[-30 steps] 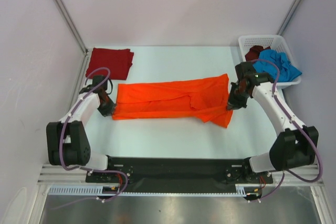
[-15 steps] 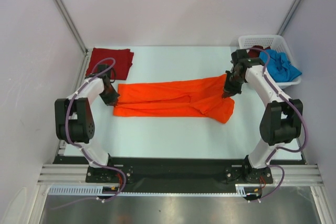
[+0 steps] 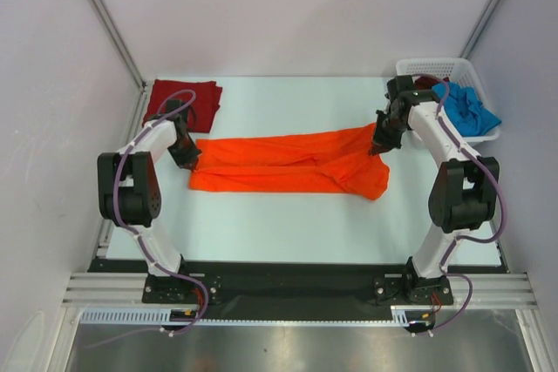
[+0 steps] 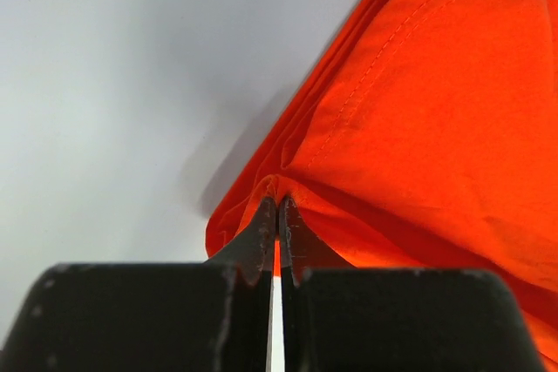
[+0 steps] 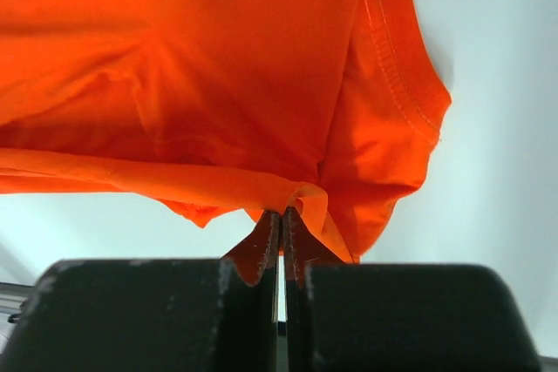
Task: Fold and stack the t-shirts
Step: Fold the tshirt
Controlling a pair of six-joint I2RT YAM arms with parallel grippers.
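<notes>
Bright orange t-shirt [image 3: 288, 163]; dark red t-shirt [image 3: 183, 100]; blue t-shirt [image 3: 471, 112]; white lattice basket [image 3: 433, 67]

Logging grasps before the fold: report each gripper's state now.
Left gripper: closed, pinching the left end of the orange t-shirt.
Right gripper: closed, pinching the right end of the same orange t-shirt.

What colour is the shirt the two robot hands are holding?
Bright orange; the t-shirt shows best in the top external view.

Both arms reach out over the desk to the two ends of the orange t-shirt. The left gripper [image 3: 189, 161] and right gripper [image 3: 379, 147] each pinch the orange t-shirt [image 3: 279, 163] tight.
</notes>
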